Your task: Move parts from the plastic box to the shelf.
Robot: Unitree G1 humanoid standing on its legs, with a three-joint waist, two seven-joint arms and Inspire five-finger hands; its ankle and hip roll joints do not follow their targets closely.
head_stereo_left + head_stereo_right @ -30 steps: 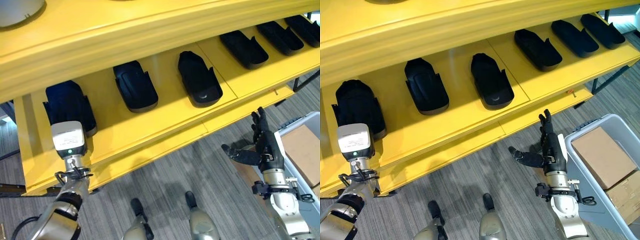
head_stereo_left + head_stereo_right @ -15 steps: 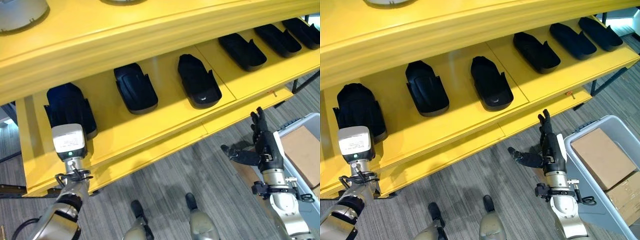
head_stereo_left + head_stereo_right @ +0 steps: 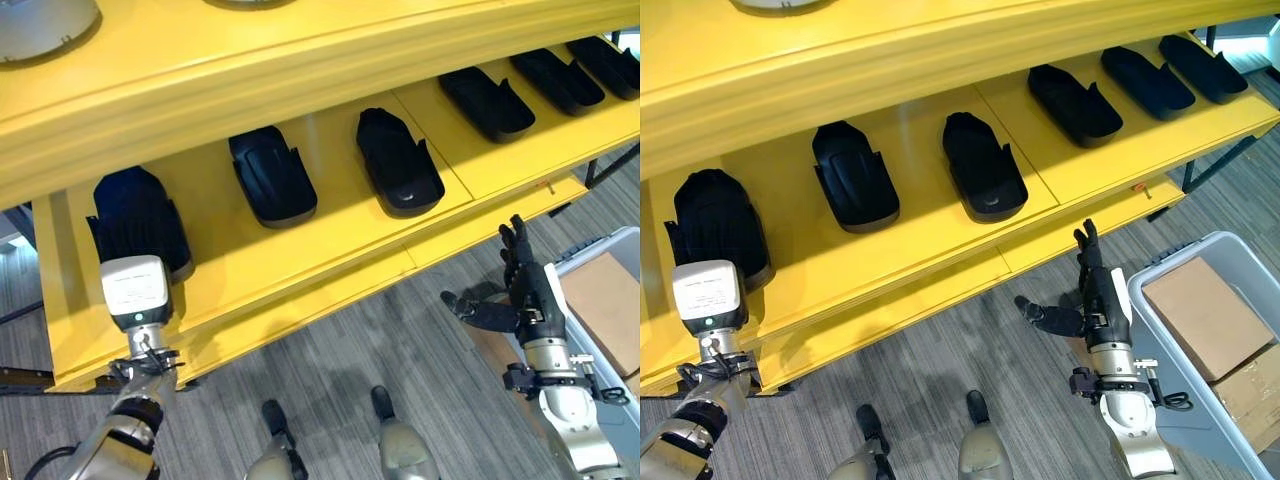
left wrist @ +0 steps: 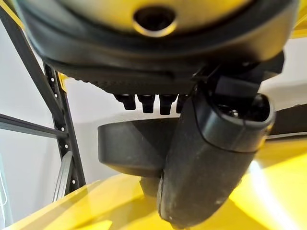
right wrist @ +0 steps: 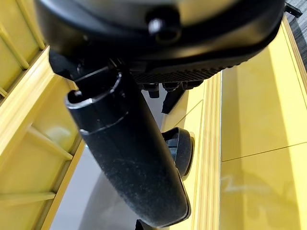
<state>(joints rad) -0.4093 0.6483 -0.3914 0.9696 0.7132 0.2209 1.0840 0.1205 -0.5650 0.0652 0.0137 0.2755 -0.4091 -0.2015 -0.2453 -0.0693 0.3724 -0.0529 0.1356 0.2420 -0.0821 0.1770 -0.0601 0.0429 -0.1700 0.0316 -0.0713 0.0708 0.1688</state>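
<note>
I see the yellow shelf (image 3: pixel 940 270) running across the whole far side, left to right, its upper board overhanging the lower one. On the lower board I count 6 black parts in a row, lying apart from each other. From the left: part 1 (image 3: pixel 716 225) at the far-left end, part 2 (image 3: pixel 854 175), part 3 (image 3: pixel 983 166) near the middle seam, then part 4 (image 3: pixel 1074 92), part 5 (image 3: pixel 1148 70) and part 6 (image 3: pixel 1205 55) going off to the far right.

The plastic box (image 3: pixel 1160 330), grey, stands on the floor at the near right. Inside it I see 2 brown cardboard boxes (image 3: pixel 1200 320), one beside the other. I cannot tell whether any parts lie in it.

The right hand (image 3: pixel 1095 300) is raised over the floor between the shelf's front edge and the plastic box, fingers straight and pointing up toward the shelf, thumb stuck out to the left. It has nothing in it.

The left hand (image 4: pixel 211 158) is up at the shelf's left end, beside part 1. In its wrist view the thumb lies across a black part and the fingertips show past it. I cannot tell whether the fingers are closed on it.
</note>
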